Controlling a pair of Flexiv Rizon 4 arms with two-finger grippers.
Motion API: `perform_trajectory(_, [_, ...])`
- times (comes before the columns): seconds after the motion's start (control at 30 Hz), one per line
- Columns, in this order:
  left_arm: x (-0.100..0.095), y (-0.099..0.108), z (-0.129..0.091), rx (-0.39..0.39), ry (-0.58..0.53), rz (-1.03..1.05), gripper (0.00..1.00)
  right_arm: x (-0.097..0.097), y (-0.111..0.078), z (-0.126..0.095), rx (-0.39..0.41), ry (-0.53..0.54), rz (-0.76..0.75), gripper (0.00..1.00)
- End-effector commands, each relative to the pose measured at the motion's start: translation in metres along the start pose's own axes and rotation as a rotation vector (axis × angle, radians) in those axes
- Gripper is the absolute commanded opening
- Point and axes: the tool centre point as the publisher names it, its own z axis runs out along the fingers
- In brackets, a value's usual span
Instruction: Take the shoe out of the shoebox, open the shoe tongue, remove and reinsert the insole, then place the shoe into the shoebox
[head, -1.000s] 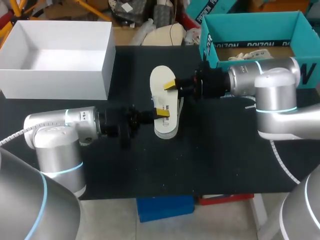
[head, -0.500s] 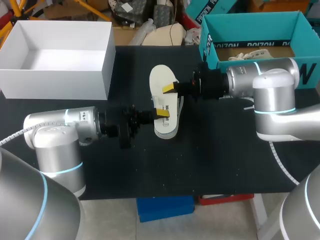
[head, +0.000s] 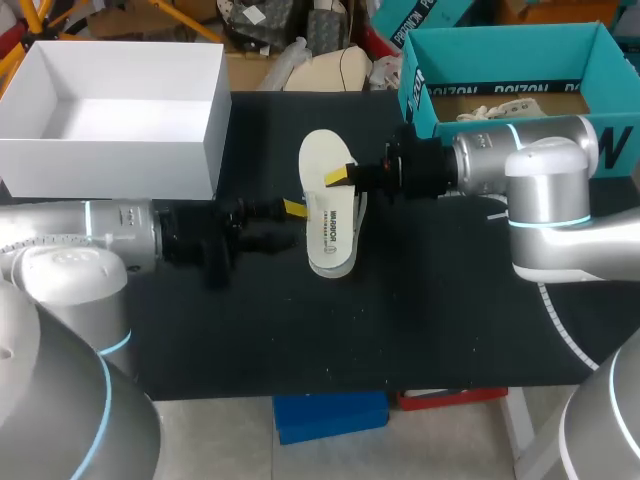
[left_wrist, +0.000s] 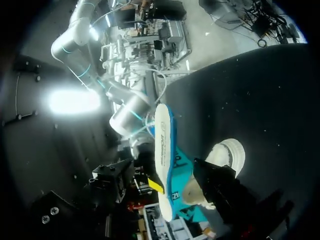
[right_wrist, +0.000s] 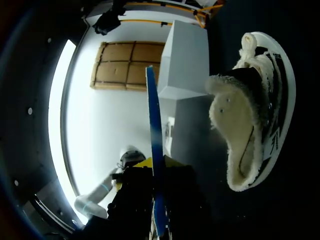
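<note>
From above, the insole (head: 328, 215) covers nearly all of the shoe (right_wrist: 255, 100), which stands upright mid-table (head: 430, 300). Only the right wrist view shows it clearly, beside the gripper. In the right wrist view the insole appears edge-on. The right gripper (head: 340, 178) has its fingers clamped on the insole's edge, holding it over the shoe. The left gripper's (head: 293, 209) own fingers are dark and hard to make out in its wrist view. Since a second ago it has let go of the insole and drawn back, its fingers spread just beside it. The right arm has barely moved.
</note>
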Motion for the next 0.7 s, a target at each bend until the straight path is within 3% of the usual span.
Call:
perform_trajectory(0.03, [-0.019,0.006,-0.006,0.042,0.498,0.044,1.00,-0.001,0.000,0.001,-0.002,0.000,0.001,0.00])
perform_trajectory(0.2, [-0.039,0.010,0.002,0.005,0.740,0.230,1.00,-0.001,0.000,0.001,-0.002,0.000,0.001,0.00])
perform_trajectory(0.7, [-0.039,0.010,0.002,0.005,0.740,0.230,1.00,-0.001,0.000,0.001,-0.002,0.000,0.001,0.00])
